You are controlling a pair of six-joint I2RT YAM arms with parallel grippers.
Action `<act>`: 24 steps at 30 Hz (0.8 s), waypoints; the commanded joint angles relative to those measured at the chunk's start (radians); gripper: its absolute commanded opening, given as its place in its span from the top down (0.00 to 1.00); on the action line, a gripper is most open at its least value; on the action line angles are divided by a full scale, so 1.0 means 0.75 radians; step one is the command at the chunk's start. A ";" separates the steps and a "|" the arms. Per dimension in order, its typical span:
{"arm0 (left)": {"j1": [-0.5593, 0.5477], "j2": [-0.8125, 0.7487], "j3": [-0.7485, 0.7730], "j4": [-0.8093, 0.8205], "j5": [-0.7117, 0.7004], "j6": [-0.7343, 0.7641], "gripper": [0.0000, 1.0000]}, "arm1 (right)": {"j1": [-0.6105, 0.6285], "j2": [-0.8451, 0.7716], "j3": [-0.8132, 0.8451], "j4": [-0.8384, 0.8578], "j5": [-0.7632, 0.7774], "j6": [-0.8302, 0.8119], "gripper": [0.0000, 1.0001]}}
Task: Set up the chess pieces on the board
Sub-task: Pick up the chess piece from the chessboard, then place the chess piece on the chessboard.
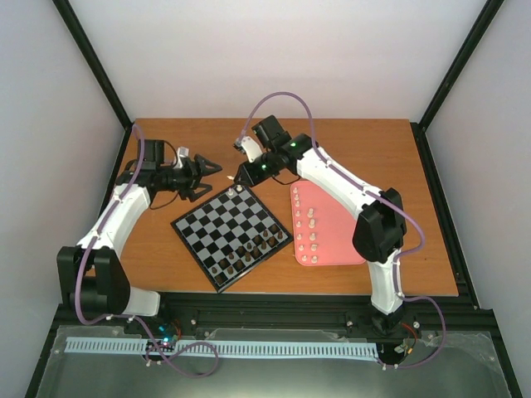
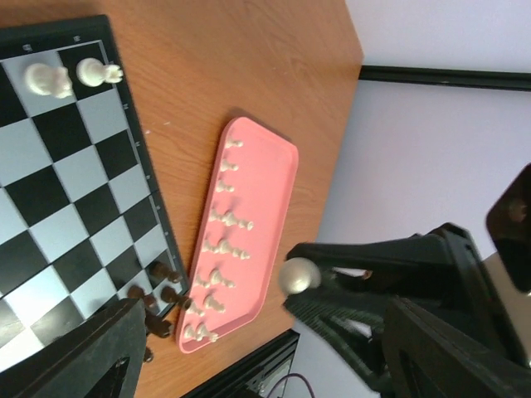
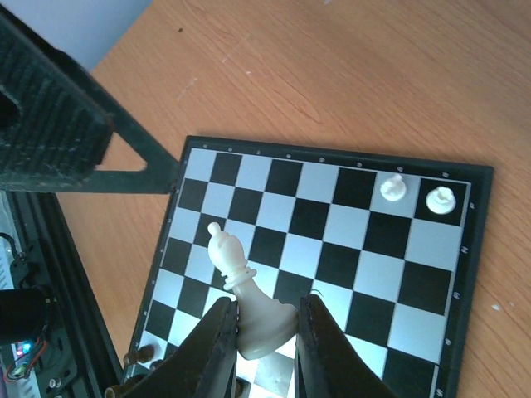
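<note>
The board lies in the middle of the table. Two cream chess pieces stand at its far corner; they also show in the right wrist view and the left wrist view. Several more cream pieces stand on the pink tray. My right gripper is shut on the base of a cream bishop and holds it tilted above the board. In the top view this gripper hangs over the board's far corner. My left gripper is open and empty, just left of it.
The pink tray lies right of the board, also in the left wrist view. Dark brown pieces stand along the board's near edge. One left finger crosses the right wrist view's upper left.
</note>
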 commanded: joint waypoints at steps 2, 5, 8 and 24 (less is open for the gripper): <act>-0.046 0.039 0.081 0.139 0.010 -0.163 0.21 | 0.036 0.041 0.081 0.016 -0.053 0.026 0.93; -0.058 0.055 0.078 0.176 0.009 -0.203 0.28 | 0.042 0.050 0.101 0.013 -0.057 0.030 0.93; -0.067 0.064 0.083 0.185 0.014 -0.210 0.34 | 0.044 0.046 0.109 0.023 -0.043 0.036 0.93; -0.074 0.056 0.084 0.177 0.029 -0.241 0.77 | 0.046 0.112 0.215 0.010 -0.013 0.044 0.93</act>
